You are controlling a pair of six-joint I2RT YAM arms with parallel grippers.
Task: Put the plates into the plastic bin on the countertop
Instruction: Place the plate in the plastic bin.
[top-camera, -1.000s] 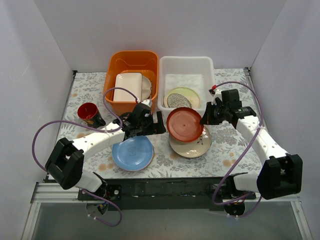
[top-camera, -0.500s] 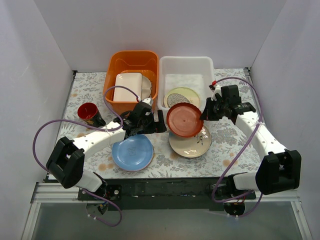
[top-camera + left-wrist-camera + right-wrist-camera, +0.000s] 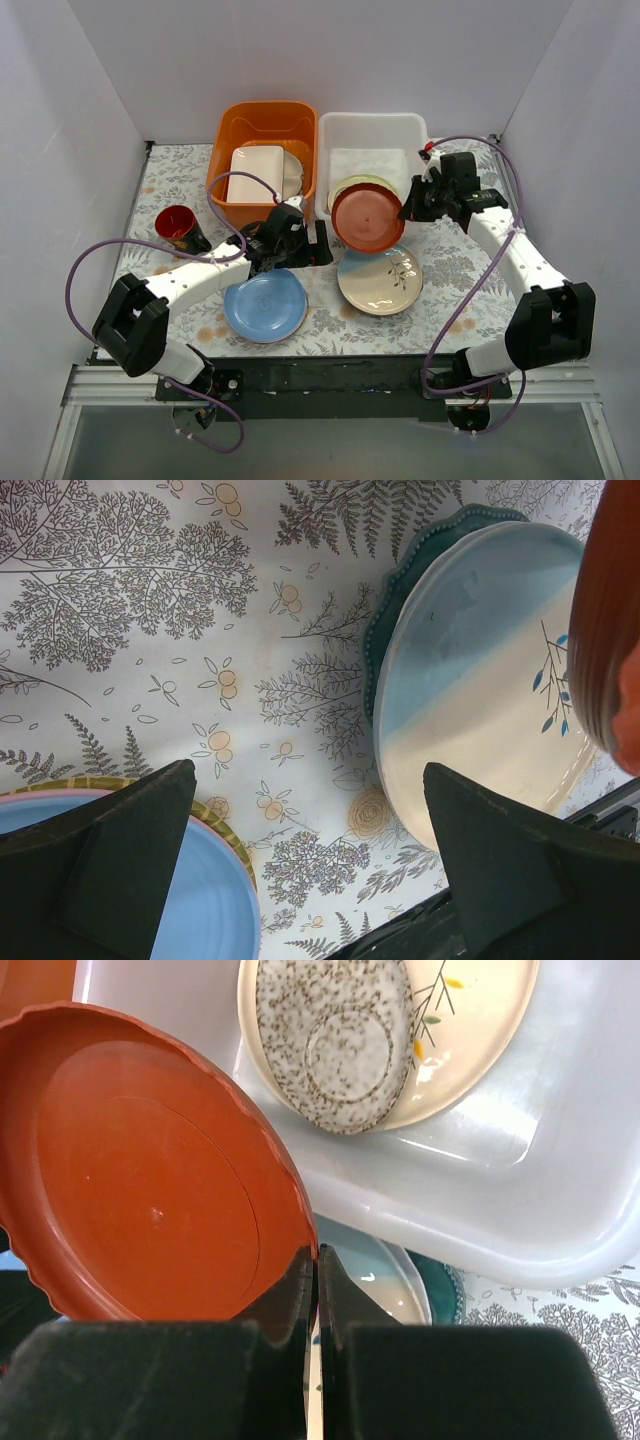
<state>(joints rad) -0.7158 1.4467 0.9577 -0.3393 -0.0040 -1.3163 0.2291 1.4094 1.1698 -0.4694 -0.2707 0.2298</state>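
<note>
Right gripper (image 3: 313,1265) — tight on red-brown plate (image 3: 150,1160) — over plastic bin (image 3: 520,1210) rim

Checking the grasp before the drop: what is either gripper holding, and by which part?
The right gripper pinches the red-brown plate by its rim. The left gripper is open and holds nothing.

No text, brand, number or sign is readable on the plates (image 3: 368,216), the plastic bin (image 3: 370,132) or the countertop (image 3: 180,175).
</note>
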